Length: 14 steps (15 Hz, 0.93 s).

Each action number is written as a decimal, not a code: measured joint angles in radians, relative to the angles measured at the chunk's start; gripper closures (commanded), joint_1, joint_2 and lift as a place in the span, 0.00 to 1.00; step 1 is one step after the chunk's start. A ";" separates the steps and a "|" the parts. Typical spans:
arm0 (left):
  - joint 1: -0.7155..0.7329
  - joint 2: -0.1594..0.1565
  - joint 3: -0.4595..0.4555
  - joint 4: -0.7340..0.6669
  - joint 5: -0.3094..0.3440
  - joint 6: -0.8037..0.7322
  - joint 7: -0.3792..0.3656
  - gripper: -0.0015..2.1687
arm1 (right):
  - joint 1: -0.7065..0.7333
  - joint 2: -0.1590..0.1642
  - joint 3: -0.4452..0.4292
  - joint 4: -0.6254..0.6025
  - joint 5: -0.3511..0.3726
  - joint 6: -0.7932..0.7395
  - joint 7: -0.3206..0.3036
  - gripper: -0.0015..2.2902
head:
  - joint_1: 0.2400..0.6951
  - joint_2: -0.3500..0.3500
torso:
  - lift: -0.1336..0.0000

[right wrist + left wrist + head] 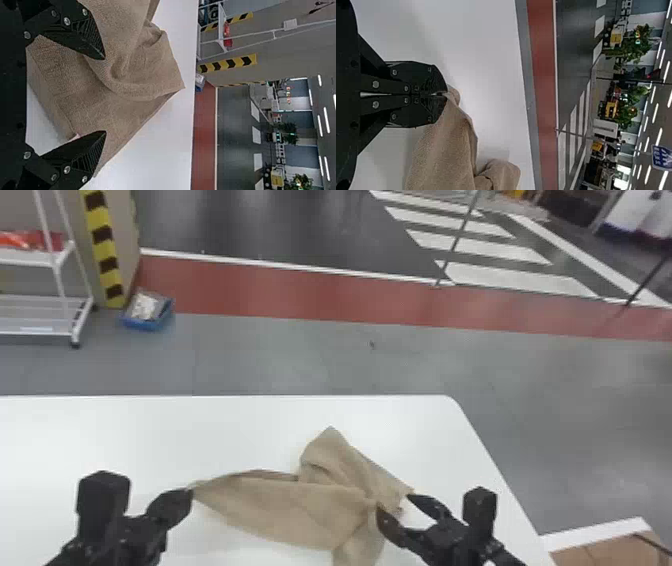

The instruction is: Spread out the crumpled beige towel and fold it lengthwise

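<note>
Clearly, the beige towel (280, 505) lies crumpled on the white table (150, 430), reaching from the left pincer (188, 491), clamped on its corner, to the right pincer (394, 503), whose fingers stand apart over an edge, perhaps touching it. The right wrist view shows a pale patch (75, 136) between them; the head view, a blue bin (142, 324) beyond the left pincer. One towel, two pincers, one table, one bin.
</note>
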State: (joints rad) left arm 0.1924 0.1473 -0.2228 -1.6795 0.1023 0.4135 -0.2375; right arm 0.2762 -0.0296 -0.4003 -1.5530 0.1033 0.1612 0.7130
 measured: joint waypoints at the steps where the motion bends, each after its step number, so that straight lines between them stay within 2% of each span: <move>1: 0.003 0.000 -0.001 -0.009 0.000 0.000 0.000 0.67 | 0.002 0.001 0.005 0.014 0.005 -0.015 -0.001 0.11 | 1.00 0.10 | 1.00; 7: 0.006 -0.003 -0.003 -0.016 0.001 -0.003 0.001 0.67 | 0.013 0.002 0.030 0.044 0.017 -0.057 -0.024 0.11 | 1.00 0.11 | 1.00; 12: 0.008 0.000 0.003 -0.017 0.001 -0.003 -0.005 0.66 | 0.018 -0.006 0.013 0.069 0.042 -0.088 -0.051 0.12 | 1.00 0.08 | 1.00; 13: 0.008 -0.002 -0.001 -0.017 0.001 -0.003 -0.004 0.58 | 0.014 -0.007 0.010 0.077 0.044 -0.092 -0.060 0.12 | 1.00 0.08 | 1.00; 14: 0.009 -0.002 -0.006 -0.017 0.000 -0.005 0.000 0.24 | 0.011 -0.007 0.006 0.083 0.045 -0.095 -0.065 0.12 | 1.00 0.07 | 1.00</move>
State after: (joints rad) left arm 0.2010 0.1451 -0.2284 -1.6961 0.1026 0.4086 -0.2372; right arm 0.2868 -0.0367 -0.3939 -1.4698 0.1485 0.0664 0.6485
